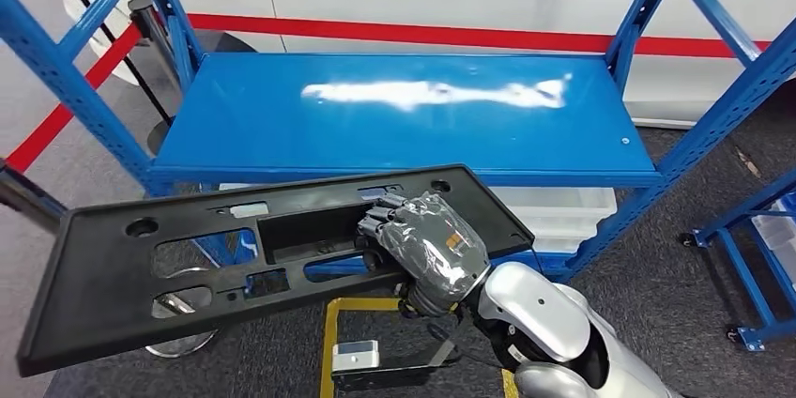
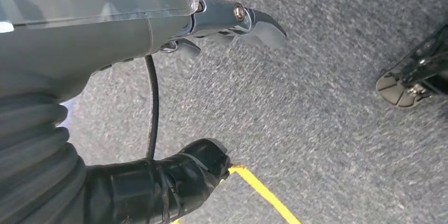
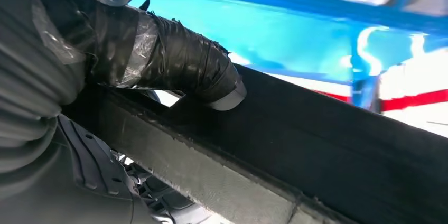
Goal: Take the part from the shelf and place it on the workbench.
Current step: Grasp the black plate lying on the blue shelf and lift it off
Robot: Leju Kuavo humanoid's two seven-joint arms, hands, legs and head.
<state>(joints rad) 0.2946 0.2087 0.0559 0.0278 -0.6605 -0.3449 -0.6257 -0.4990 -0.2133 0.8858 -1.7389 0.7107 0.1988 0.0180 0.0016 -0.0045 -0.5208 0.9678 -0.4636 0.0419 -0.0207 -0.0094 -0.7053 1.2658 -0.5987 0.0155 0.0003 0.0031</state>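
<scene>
Head view: right hand (image 1: 427,246) gripped long black part (image 1: 188,262) near its right end, fingers hooked into central opening. Part held tilted in air in front of blue shelf (image 1: 404,112), clear of shelf surface, left end lower. Right wrist view: taped thumb (image 3: 179,65) pressed against part's edge (image 3: 338,145). Left wrist view: left hand (image 2: 174,34) hung over grey carpet (image 2: 317,113) beside yellow line (image 2: 264,195), fingers apart, nothing held.
</scene>
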